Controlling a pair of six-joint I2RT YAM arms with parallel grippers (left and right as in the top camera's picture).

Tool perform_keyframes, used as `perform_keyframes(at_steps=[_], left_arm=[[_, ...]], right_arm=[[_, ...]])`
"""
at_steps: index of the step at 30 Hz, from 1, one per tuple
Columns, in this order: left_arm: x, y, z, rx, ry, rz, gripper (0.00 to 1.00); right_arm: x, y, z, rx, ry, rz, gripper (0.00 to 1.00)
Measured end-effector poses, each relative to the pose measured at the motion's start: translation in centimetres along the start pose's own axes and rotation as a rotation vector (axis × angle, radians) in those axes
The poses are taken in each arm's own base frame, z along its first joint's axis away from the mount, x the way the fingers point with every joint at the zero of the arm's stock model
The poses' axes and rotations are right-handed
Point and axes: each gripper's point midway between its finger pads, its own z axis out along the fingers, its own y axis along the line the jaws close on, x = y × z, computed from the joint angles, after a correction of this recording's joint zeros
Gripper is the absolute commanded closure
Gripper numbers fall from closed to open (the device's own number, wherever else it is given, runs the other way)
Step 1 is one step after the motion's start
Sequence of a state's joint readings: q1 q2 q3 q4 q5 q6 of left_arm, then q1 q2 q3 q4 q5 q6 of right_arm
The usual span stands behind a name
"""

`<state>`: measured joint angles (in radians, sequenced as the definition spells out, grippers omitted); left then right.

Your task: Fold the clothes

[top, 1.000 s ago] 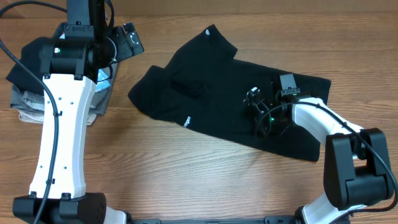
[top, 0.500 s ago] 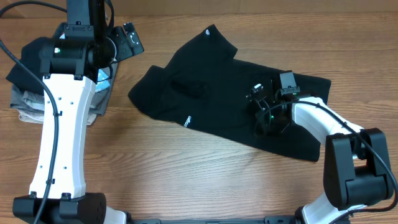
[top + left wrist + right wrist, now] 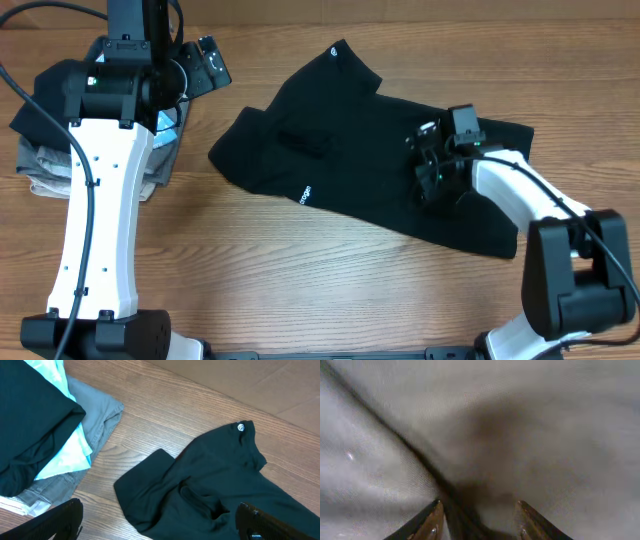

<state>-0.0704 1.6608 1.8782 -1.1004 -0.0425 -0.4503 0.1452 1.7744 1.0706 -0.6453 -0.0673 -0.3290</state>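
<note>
At the far left of the table [image 3: 300, 290] sits a heap of other garments: a black one [image 3: 45, 95] on top, a light-blue one [image 3: 62, 457] under it, and a grey one [image 3: 97, 417] at the bottom spreading out onto the wood. My left arm stands over that heap. My left pincer [image 3: 159, 519] hangs above the bare wood between the heap and the shirt. Its fingers [image 3: 65, 520] are spread wide at the two lower corners of my wrist view, and they hold nothing.

The black T-shirt [image 3: 340, 150] lies flat on the wood in the middle and right part of the table, well apart from the heap. It runs slantwise. One sleeve corner points towards the far edge and carries a small round white mark [image 3: 241, 426]. A line of small white lettering [image 3: 305, 194] sits near the hem facing me. A short fold of cloth rises near its middle.

My right pincer [image 3: 479, 520] is down on the right part of the shirt. Its fingers [image 3: 431, 521] stand apart, and a dark ridge of fabric runs between them. I cannot tell whether they touch that ridge
</note>
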Motion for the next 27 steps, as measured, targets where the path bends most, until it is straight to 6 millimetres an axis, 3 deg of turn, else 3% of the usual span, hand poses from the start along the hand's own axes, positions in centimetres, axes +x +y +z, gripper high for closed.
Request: perform_keyframes(at_steps=[5, 9, 16, 20, 27], left_arm=[[0.0, 0.0, 0.0, 0.0, 0.0, 0.0, 0.0], [0.0, 0.0, 0.0, 0.0, 0.0, 0.0, 0.0], [0.0, 0.0, 0.0, 0.0, 0.0, 0.0, 0.0], [0.0, 0.0, 0.0, 0.0, 0.0, 0.0, 0.0], [0.0, 0.0, 0.0, 0.0, 0.0, 0.0, 0.0]], right_arm=[[-0.7, -2.3, -4.4, 0.049, -0.025, 0.219, 0.51], [2.4, -4.3, -6.5, 0.064, 0.051, 0.446, 0.57], [6.5, -7.2, -6.6, 0.094, 0.13, 0.701, 0.7], [8.8, -7.6, -5.5, 0.099, 0.163, 0.796, 0.73], [10.8, -7.6, -3.6, 0.109, 0.168, 0.863, 0.73]])
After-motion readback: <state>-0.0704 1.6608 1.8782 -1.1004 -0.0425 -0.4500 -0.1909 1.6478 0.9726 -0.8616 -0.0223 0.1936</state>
